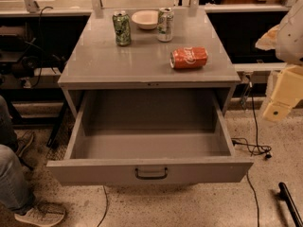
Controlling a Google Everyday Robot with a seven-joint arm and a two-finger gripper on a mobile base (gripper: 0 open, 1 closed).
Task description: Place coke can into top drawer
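Observation:
The coke can (189,58) lies on its side on the grey cabinet top (118,65), toward the right front. The top drawer (151,169) is pulled wide open below it, with nothing inside and a dark handle (151,174) on its front panel. My gripper (280,100) shows as cream-coloured parts at the right edge of the view, to the right of the cabinet and higher than the can, apart from both the can and the drawer.
A green can (122,28), a white bowl (145,19) and a white-green can (165,24) stand at the back of the cabinet top. A person's legs and shoe (40,213) are at the lower left. Cables (253,148) lie on the floor to the right.

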